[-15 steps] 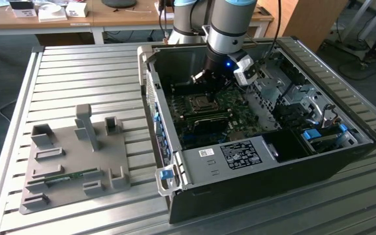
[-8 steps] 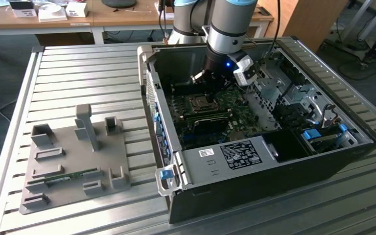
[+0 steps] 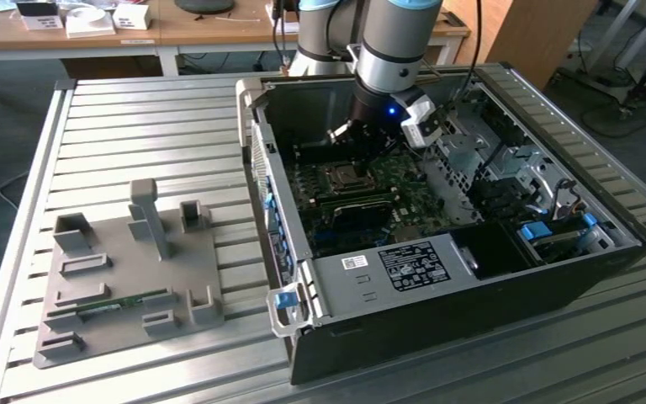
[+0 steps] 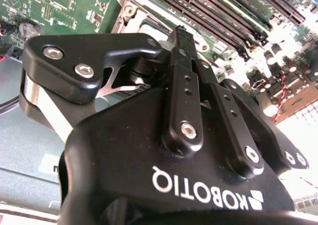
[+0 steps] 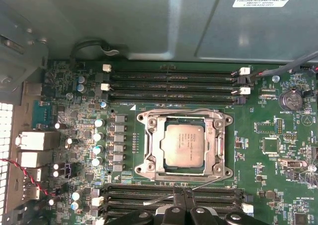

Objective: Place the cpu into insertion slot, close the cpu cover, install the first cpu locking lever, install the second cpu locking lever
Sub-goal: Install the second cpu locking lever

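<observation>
In the first wrist view the cpu (image 5: 184, 144) lies flat in the insertion slot (image 5: 145, 171) on the green motherboard. The silvery cpu cover (image 5: 150, 146) is down around it, its window showing the chip's metal top. One thin wire lever (image 5: 185, 110) runs along the socket's far edge. Another lever (image 5: 161, 199) slants loose along the near edge, up to my gripper (image 5: 182, 194). The fingers (image 4: 180, 61) are shut together, just off the socket corner (image 4: 130, 14). I cannot tell whether they touch the lever. In the exterior view my gripper (image 3: 343, 132) hangs inside the case above the socket (image 3: 340, 178).
Black memory slots (image 5: 174, 83) flank the socket on both sides. The open computer case (image 3: 436, 278) lies on a slatted metal table (image 3: 132, 135), its walls close around the arm. A grey fixture tray (image 3: 132, 261) sits on the exterior view's left. Capacitors (image 5: 98, 135) stand beside the socket.
</observation>
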Robot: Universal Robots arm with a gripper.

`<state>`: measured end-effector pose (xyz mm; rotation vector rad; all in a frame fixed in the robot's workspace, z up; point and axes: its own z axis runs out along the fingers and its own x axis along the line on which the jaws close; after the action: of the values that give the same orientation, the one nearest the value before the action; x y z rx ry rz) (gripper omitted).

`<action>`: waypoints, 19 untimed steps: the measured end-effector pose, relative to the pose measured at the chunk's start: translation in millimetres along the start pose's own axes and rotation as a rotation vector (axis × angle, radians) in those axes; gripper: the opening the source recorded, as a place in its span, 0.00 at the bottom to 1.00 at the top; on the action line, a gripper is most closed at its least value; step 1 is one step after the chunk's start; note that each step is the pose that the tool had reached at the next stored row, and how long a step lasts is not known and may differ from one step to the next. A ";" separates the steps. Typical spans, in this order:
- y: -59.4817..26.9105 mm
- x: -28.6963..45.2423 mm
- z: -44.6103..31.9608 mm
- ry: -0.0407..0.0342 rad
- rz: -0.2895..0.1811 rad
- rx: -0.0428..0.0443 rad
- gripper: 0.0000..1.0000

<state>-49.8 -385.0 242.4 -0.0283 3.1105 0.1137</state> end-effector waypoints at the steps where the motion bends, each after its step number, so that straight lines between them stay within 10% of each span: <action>1: 0.0 0.4 0.0 0.0000 0.000 -0.0001 0.11; 19: -0.1 12.6 3.8 0.0000 0.000 0.0001 0.11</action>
<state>-62.3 -385.1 238.3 -0.0281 3.1105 0.1136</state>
